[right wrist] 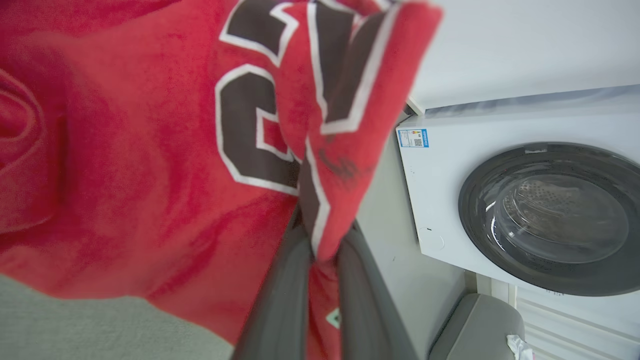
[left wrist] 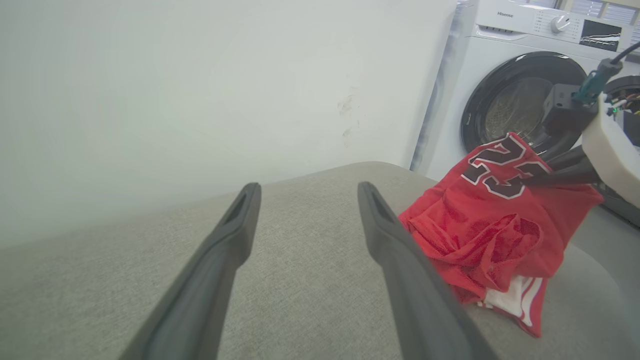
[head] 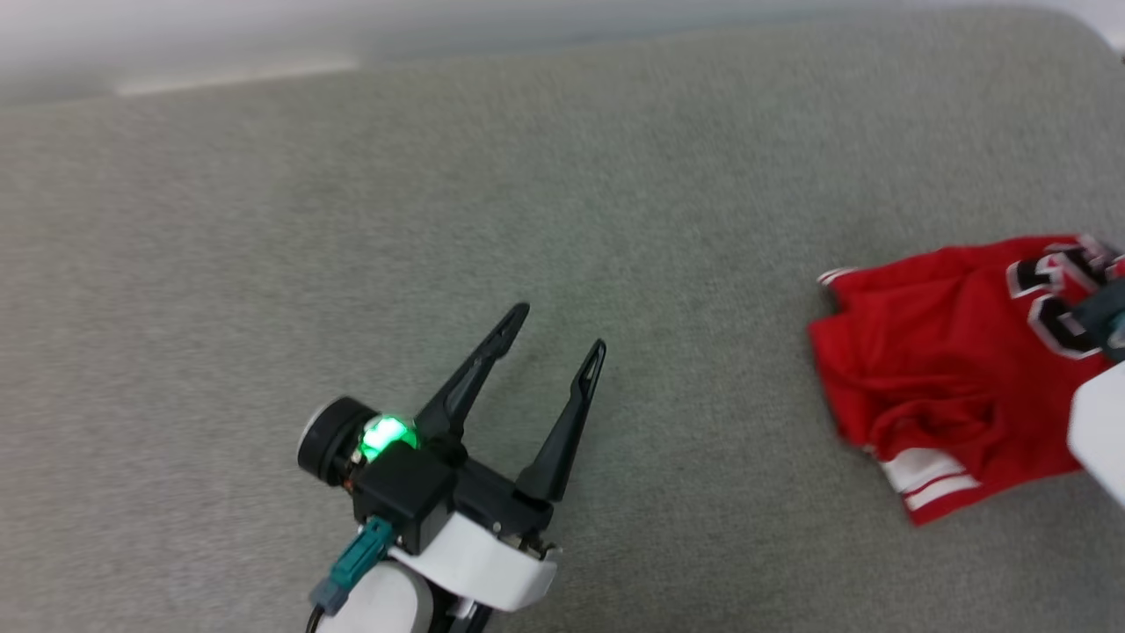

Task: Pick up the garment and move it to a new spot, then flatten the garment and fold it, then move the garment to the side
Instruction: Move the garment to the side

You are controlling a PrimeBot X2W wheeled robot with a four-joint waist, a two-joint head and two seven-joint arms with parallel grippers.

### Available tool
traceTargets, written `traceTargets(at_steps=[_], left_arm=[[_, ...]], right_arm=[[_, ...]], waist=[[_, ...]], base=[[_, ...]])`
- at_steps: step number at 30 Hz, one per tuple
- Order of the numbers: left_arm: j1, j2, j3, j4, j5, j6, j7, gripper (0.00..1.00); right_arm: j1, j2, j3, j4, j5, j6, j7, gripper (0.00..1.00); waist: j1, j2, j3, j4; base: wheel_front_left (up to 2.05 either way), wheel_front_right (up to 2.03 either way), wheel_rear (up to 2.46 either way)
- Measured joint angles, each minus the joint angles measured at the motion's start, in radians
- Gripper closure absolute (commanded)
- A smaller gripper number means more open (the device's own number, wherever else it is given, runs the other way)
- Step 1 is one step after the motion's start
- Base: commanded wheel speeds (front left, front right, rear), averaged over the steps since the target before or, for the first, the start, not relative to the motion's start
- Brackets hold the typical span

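Observation:
The garment (head: pixel 940 369), a red jersey T-shirt with white sleeve trim and black white-outlined numbers, lies bunched at the right of the grey cushion surface (head: pixel 562 220). My right gripper (right wrist: pixel 322 240) is shut on the garment (right wrist: pixel 150 150), pinching a fold of numbered cloth between its fingers and lifting that part. In the left wrist view the right gripper's dark fingers (left wrist: pixel 565 172) reach into the garment (left wrist: pixel 490 230) from the right. My left gripper (head: pixel 562 332) stands open over bare cushion, well left of the garment, holding nothing.
A white washing machine (left wrist: pixel 520 65) with a dark round door stands just beyond the cushion's far right end, against a pale wall (left wrist: pixel 200 90). A grey bin or seat (right wrist: pixel 480 325) sits below the washing machine (right wrist: pixel 540 200). The cushion's rounded edge runs close behind the garment.

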Motion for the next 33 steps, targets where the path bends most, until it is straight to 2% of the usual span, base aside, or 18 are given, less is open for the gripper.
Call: traceTargets(at_steps=[5, 9, 14, 20, 24, 30, 31, 32, 33], left_arm=[[-0.071, 0.034, -0.030, -0.015, 0.006, 0.000, 0.000, 0.00], [-0.114, 0.063, -0.045, -0.025, 0.007, 0.000, 0.000, 0.00], [-0.152, 0.101, -0.046, -0.039, 0.009, 0.000, 0.000, 0.00], [-0.176, 0.130, -0.026, -0.061, 0.017, 0.000, 0.000, 0.00], [-0.187, 0.138, -0.018, -0.069, 0.018, 0.000, 0.000, 0.00], [-0.189, 0.136, -0.018, -0.067, 0.019, 0.000, 0.000, 0.00], [-0.189, 0.134, -0.018, -0.064, 0.019, 0.000, 0.000, 0.00], [-0.189, 0.133, -0.018, -0.060, 0.019, 0.000, 0.000, 0.00], [-0.189, 0.129, -0.017, -0.058, 0.019, 0.000, 0.000, 0.00]], right_arm=[[-0.024, -0.032, -0.087, 0.097, -0.013, 0.000, -0.060, 1.00], [-0.055, -0.042, -0.151, 0.196, -0.026, 0.000, -0.151, 1.00], [-0.115, -0.011, -0.243, 0.335, -0.063, 0.000, -0.256, 1.00], [-0.187, 0.011, -0.371, 0.499, -0.127, 0.000, -0.370, 1.00], [-0.239, 0.016, -0.420, 0.588, -0.183, 0.000, -0.422, 1.00], [-0.287, 0.062, -0.468, 0.669, -0.233, 0.000, -0.455, 1.00], [-0.290, 0.068, -0.473, 0.675, -0.242, 0.000, -0.459, 0.57], [-0.290, 0.073, -0.475, 0.677, -0.250, 0.000, -0.463, 0.00], [-0.293, 0.078, -0.480, 0.679, -0.256, 0.000, -0.463, 0.00]], waist=[[0.0000, 0.0000, 0.096, -0.050], [0.0000, 0.0000, 0.174, -0.079], [0.0001, 0.0000, 0.262, -0.098], [0.0001, 0.0000, 0.342, -0.091], [0.0001, 0.0000, 0.376, -0.074], [0.0001, 0.0000, 0.384, -0.054], [0.0000, 0.0000, 0.379, -0.053], [0.0000, 0.0000, 0.373, -0.052], [0.0001, 0.0000, 0.365, -0.051]], base=[[0.00, 0.00, 0.00], [0.00, 0.00, 0.00], [0.00, 0.00, 0.00], [0.00, 0.00, 0.00], [0.00, 0.00, 0.00], [0.00, 0.00, 0.00], [0.00, 0.00, 0.00], [0.00, 0.00, 0.00], [0.00, 0.00, 0.00]])
